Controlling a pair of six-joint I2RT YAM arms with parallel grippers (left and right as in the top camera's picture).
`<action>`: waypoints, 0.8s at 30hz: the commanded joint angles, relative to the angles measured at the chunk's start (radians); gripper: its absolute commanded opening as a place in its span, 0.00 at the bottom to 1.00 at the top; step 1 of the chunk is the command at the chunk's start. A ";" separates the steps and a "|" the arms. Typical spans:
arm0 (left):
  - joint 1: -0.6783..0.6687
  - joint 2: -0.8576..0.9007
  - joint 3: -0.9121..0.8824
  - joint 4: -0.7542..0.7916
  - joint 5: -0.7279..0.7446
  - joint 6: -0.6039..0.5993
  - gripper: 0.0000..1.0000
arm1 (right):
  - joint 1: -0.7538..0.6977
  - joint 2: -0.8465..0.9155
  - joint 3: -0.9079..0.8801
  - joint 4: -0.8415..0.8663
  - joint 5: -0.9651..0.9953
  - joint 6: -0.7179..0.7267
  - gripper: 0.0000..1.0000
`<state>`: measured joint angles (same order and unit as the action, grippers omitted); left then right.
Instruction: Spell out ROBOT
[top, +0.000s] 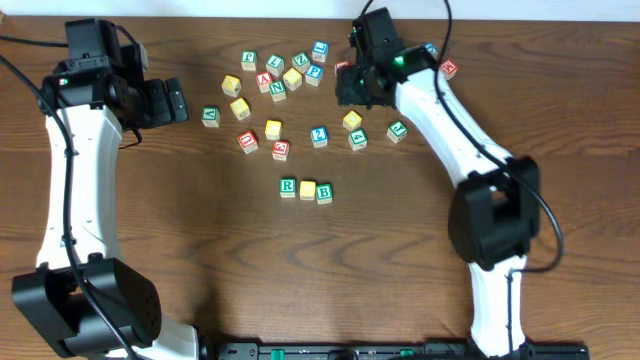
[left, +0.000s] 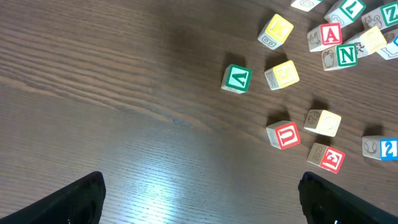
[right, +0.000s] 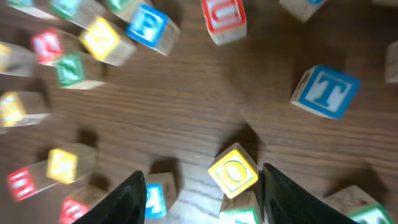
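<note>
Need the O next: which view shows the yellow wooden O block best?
Right wrist: the yellow wooden O block sits large and close, letter readable. Overhead shows that block small, letter unreadable. Left wrist misses it.

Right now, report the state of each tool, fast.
Left tool: open, holding nothing.
Right tool: open, holding nothing.

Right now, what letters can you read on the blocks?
"R": row's first block
"B": row's last block
"T": blue-lettered block
"O": yellow block
"U": red-lettered block
"N": green-lettered block
"A": its red neighbour
Row's middle block: unreadable.
Some others: too blurred or small.
</note>
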<state>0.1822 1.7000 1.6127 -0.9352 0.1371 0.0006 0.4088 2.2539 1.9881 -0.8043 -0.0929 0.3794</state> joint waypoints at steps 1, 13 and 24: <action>0.003 -0.015 0.021 -0.002 0.009 0.003 0.98 | 0.003 0.053 0.029 0.006 0.011 -0.031 0.55; 0.003 -0.015 0.021 -0.002 0.009 0.003 0.98 | -0.003 0.102 0.028 0.035 0.013 -0.542 0.56; 0.003 -0.015 0.021 -0.002 0.009 0.003 0.98 | -0.003 0.145 0.027 0.029 0.016 -0.605 0.53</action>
<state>0.1822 1.7000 1.6127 -0.9356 0.1371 0.0006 0.4088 2.3558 1.9957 -0.7727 -0.0883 -0.1841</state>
